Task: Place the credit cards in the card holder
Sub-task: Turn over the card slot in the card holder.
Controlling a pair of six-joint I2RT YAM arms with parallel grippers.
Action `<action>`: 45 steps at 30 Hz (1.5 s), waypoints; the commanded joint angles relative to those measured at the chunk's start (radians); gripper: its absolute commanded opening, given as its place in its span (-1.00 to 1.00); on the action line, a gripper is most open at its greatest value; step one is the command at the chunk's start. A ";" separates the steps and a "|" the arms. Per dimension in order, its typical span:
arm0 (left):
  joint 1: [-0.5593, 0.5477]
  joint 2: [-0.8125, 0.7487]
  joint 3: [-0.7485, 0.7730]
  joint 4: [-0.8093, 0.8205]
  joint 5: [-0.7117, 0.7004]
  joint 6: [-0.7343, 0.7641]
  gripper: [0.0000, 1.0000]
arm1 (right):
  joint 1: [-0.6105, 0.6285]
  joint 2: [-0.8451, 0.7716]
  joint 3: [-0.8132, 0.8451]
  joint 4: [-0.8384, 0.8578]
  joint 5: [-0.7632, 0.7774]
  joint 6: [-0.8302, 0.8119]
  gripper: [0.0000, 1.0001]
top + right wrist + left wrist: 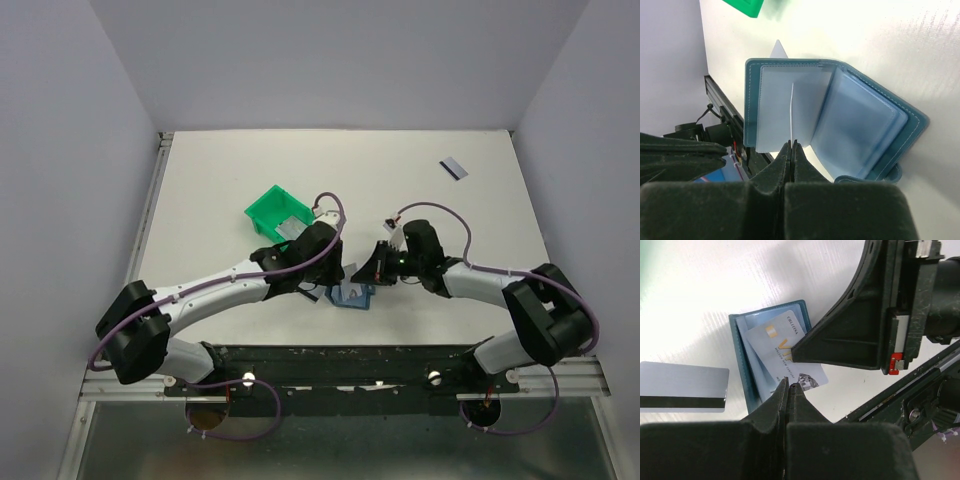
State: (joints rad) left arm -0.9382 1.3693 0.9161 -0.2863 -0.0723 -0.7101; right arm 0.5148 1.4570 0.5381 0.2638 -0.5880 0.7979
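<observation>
The slate-blue card holder (352,297) lies open on the table between both grippers. My right gripper (791,144) is shut on one pale credit card and holds that card up edge-on. This pale credit card (785,347) with printed letters is held slanted over the open card holder (740,347). My left gripper (789,385) is shut, its tips over this card's near edge with nothing between them. A silvery credit card (682,385) with a dark stripe lies flat on the table to the left. Another striped card (453,168) lies at the far right.
A green plastic bin (278,212) stands just behind the left wrist. The black mounting rail (900,395) runs close by the card holder at the near table edge. The right gripper (794,352) sits close beside the left one's tips.
</observation>
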 commanded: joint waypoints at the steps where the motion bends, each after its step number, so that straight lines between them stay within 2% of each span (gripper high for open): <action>1: -0.007 0.000 0.030 0.019 0.023 0.041 -1.00 | -0.007 0.045 0.020 0.090 -0.055 0.041 -0.99; 10: -0.007 0.134 0.037 0.013 0.045 0.041 -1.00 | -0.006 0.115 0.020 0.166 -0.075 0.078 -0.99; 16: -0.005 0.188 0.014 -0.013 0.005 0.027 -1.00 | -0.006 0.126 0.016 0.177 -0.078 0.080 -0.99; 28: 0.016 0.087 -0.089 -0.034 -0.110 0.014 -1.00 | -0.006 0.118 0.010 0.127 -0.027 0.046 -0.99; 36: 0.039 0.034 -0.175 0.018 -0.118 -0.006 -1.00 | -0.006 0.146 0.016 0.129 -0.010 0.050 -0.99; 45: 0.068 -0.021 -0.152 0.036 -0.121 0.030 -1.00 | -0.006 0.189 0.020 0.114 0.005 0.058 -0.99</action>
State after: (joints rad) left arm -0.8829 1.3838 0.7292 -0.2760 -0.1600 -0.7059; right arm 0.5148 1.6188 0.5392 0.3954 -0.6106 0.8635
